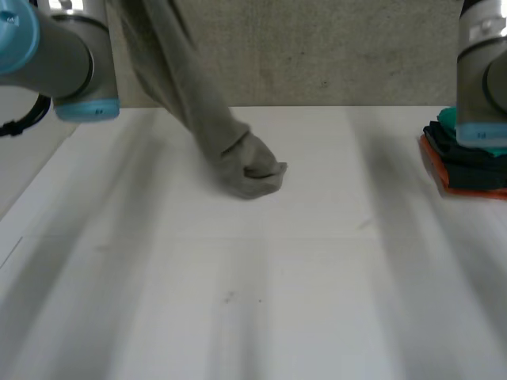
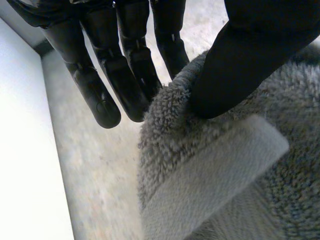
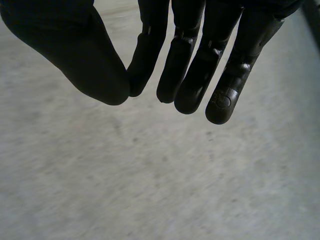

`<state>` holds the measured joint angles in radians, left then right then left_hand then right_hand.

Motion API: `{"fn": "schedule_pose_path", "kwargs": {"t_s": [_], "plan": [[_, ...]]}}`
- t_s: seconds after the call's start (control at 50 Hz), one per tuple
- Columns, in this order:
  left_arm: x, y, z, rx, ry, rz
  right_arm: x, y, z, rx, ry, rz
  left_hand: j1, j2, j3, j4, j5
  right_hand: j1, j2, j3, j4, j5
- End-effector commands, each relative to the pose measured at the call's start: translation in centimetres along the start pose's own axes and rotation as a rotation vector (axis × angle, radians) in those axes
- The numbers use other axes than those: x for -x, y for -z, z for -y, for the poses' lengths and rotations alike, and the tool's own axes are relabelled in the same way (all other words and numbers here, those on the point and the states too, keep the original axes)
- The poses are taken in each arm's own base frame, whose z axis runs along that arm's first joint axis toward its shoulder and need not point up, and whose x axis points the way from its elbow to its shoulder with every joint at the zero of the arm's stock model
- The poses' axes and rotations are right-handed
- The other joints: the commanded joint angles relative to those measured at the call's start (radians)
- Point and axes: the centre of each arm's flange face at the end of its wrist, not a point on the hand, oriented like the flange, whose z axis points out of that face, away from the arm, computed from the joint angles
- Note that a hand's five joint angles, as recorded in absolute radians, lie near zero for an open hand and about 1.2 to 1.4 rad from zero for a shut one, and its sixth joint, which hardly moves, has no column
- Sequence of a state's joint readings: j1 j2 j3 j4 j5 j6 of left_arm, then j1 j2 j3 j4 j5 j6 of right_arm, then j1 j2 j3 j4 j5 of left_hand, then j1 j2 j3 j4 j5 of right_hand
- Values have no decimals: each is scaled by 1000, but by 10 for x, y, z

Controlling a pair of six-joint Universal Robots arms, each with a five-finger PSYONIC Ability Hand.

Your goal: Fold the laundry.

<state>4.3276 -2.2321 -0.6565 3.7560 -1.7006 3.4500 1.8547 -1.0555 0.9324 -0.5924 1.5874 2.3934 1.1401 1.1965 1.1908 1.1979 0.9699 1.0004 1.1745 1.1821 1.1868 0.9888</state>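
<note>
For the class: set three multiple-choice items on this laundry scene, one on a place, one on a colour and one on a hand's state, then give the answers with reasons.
1. Where on the table is the stack of folded clothes?
A. by the right arm
B. by the left arm
C. in the middle

2. What colour is the towel that hangs down to the table?
A. red
B. grey
C. yellow

3. How is the right hand?
A. shut on the towel
B. shut on a sock
C. nearly shut, holding nothing

Answers:
1. A: the head view shows the stack beside the right arm.
2. B: the towel is grey all over.
3. C: its fingers are relaxed, with nothing between them.
</note>
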Motion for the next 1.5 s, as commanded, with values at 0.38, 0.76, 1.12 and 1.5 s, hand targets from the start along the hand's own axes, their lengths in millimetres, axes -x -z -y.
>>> {"fn": "schedule_pose_path", "kwargs": {"t_s": [0.38, 0.76, 1.12, 1.5], "plan": [[-16, 129, 80, 222, 164, -436, 109, 141, -51, 463, -643, 894, 256, 200, 205, 198, 252, -826, -1000, -1008, -1012, -989], [9, 155, 178, 74, 207, -478, 176, 175, -23, 495, -789, 1035, 256, 200, 205, 198, 252, -826, -1000, -1008, -1012, -989], [14, 156, 189, 63, 208, -473, 225, 211, 9, 511, -852, 1095, 256, 200, 205, 198, 252, 396, 222, 214, 209, 233], [19, 131, 112, 209, 133, -354, 45, 86, -14, 392, -578, 407, 256, 200, 205, 198, 252, 396, 222, 214, 209, 233]]}}
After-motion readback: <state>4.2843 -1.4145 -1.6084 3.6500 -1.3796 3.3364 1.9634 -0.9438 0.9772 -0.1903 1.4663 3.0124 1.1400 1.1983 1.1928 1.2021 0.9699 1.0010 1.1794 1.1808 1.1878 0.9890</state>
